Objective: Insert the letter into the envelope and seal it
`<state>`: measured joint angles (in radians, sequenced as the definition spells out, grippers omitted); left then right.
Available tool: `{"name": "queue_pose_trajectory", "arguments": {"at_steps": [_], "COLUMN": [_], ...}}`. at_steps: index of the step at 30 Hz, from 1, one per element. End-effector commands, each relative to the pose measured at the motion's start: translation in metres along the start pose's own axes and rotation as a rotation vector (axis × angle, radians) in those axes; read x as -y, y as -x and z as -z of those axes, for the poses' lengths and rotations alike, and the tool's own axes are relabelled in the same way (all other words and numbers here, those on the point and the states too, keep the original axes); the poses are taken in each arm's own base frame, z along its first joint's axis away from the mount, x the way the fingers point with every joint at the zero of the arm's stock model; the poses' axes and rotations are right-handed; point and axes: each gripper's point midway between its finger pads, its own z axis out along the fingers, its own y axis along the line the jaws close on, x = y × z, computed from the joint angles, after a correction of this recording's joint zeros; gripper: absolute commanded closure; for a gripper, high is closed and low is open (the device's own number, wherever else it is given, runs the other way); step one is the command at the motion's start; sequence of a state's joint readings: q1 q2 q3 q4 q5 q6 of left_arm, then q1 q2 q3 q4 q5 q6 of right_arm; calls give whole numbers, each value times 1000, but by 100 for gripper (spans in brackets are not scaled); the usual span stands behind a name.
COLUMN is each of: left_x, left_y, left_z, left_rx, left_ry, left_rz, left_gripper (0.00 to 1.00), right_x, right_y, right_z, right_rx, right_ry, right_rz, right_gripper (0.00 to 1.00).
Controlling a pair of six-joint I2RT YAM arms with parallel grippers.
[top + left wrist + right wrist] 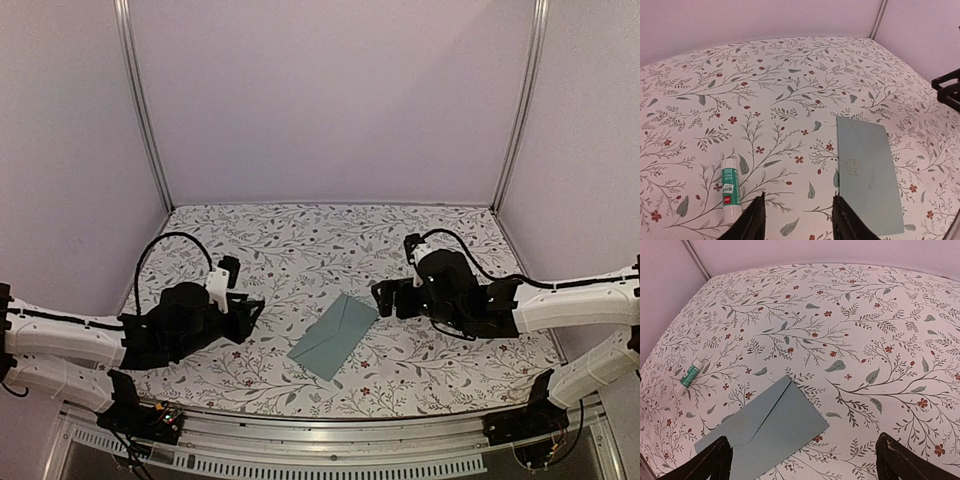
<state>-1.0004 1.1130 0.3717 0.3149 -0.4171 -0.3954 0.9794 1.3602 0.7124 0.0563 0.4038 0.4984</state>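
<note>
— Entry one: the envelope?

— Envelope point(334, 336): one, teal, lying flat and at a slant on the bench point(300, 240), between my two arms. Flap point(757, 410) folded down against the body, with no lifted edge that I can make out. Neither arm touches it.

— Entry two: the letter?

— Letter: none in view, neither on the bench nor in either grip. I judge it to be inside the envelope. The pictures cannot confirm that, as the paper hides whatever is within.

— Entry three: glue?

— Glue stick point(730, 187): one, white and teal, lying on its side on the bench. It is just beside my left fingers and apart from the envelope. Cap on or off: cannot tell.

— Entry four: your fingers?

— Left fingers point(248, 312): parted to a middling gap, nothing between them, near the envelope's left side. Right fingers point(383, 297): spread wide, nothing between them, just off the envelope's far corner.

— Standing of the job?

— Insertion: done, by my reckoning. Sealing: the flap is down and looks shut, so likely done as well, though whether the glue holds cannot be read from here. Outstanding, at most: a press along the flap, then drawing both arms clear.
</note>
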Motion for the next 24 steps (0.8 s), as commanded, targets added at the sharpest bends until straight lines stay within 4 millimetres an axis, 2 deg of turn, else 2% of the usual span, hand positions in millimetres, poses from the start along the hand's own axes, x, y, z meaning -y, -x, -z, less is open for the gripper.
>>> {"name": "queue_pose_trajectory", "arguments": {"at_steps": [1,7,10,12,16,20,24], "left_x": [-22,-44,-55,-62,-77,-88,-97], "left_y": [-3,2,4,6,9,12,14], "left_z": [8,21,30,35,46,58,69], "left_rx": [9,57,90,113,152,196,241], "left_ry": [68,140,175,201,254,282,303], "left_rz": [26,66,88,106,148,186,225], "left_gripper": [50,33,17,2,0,0,0], "right_x": [30,71,94,106,123,124,131], "right_y": [7,4,3,2,4,10,11], "right_z": [12,31,38,43,52,62,71], "right_rx": [42,87,97,102,128,179,217], "right_ry": [-84,-163,-188,-192,-170,-80,-93], "right_rz": [20,-23,-85,-125,-200,-250,-259], "right_gripper": [1,1,1,1,1,1,1]}}
